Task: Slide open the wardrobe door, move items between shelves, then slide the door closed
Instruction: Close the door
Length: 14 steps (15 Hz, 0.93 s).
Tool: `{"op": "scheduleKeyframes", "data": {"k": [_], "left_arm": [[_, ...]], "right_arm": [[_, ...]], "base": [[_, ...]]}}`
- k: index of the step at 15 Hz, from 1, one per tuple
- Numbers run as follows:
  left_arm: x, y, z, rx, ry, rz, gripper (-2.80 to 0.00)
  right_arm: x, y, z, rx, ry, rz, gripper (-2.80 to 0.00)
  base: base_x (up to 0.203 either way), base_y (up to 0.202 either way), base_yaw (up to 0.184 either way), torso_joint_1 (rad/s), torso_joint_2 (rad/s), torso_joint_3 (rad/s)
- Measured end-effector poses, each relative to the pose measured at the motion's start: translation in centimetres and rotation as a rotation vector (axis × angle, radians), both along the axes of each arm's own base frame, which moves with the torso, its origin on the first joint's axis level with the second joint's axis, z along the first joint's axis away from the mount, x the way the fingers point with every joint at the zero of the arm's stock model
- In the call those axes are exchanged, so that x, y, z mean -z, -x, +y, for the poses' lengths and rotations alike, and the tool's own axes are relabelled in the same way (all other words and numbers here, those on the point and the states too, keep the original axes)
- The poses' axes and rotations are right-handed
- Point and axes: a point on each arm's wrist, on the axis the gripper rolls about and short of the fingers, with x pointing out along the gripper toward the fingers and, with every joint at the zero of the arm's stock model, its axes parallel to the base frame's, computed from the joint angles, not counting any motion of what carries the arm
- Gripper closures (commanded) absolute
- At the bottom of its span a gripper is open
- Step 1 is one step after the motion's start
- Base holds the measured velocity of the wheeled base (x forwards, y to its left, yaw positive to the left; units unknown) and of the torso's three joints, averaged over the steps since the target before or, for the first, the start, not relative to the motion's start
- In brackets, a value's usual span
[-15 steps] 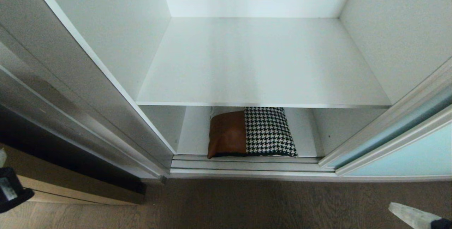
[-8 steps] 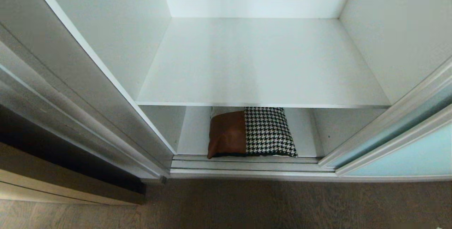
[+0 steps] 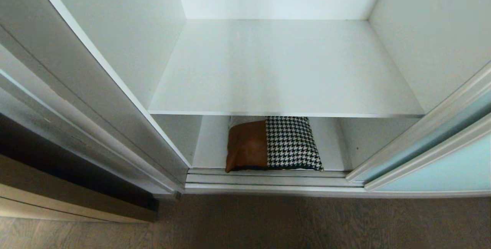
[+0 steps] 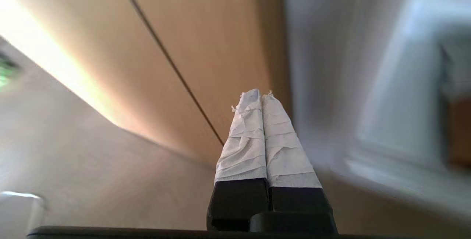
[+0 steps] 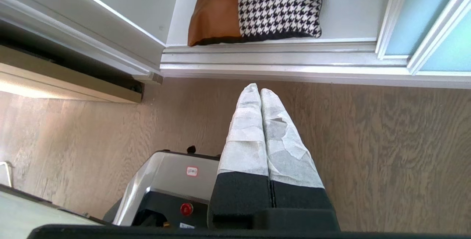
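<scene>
Cushion (image 3: 273,144) lies flat on the bottom shelf (image 3: 333,153), under the upper shelf (image 3: 284,68)

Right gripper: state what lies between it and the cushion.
In the right wrist view, bare wood floor and the silver door track separate the right gripper from the cushion.

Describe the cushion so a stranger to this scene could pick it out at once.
Find the open white wardrobe, its aqua sliding door pushed right. Look beneath the wide bare shelf to the bottom compartment. The cushion lies flat there at the front edge: half tan-brown leather, half black-and-white houndstooth, the only patterned thing.
</scene>
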Motion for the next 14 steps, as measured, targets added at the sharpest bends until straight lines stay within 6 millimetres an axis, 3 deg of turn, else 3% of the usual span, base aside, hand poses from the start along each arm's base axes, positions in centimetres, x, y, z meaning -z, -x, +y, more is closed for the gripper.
{"op": "scheduleKeyframes", "data": {"k": [4,8,14], "left_arm": [[3.0,1.3,-0.4,0.198,0.047,0.11,0.0],[4.1,1.8,-0.9,0.444,0.034,0.128,0.0],[4.5,1.9,-1.0,0.458,0.048,0.145,0.0]], "right_arm": [[0.2,0.1,0.0,0.012,-0.003,0.001,0.0],[0.4,0.2,0.0,0.034,-0.005,-0.013,0.0],[0.8,0.2,-0.1,0.042,0.007,-0.002,0.0]], "base": [[0.0,0.0,0.0,0.0,0.0,0.0],[0.0,0.0,0.0,0.0,0.0,0.0],[0.0,0.0,0.0,0.0,0.0,0.0]]}}
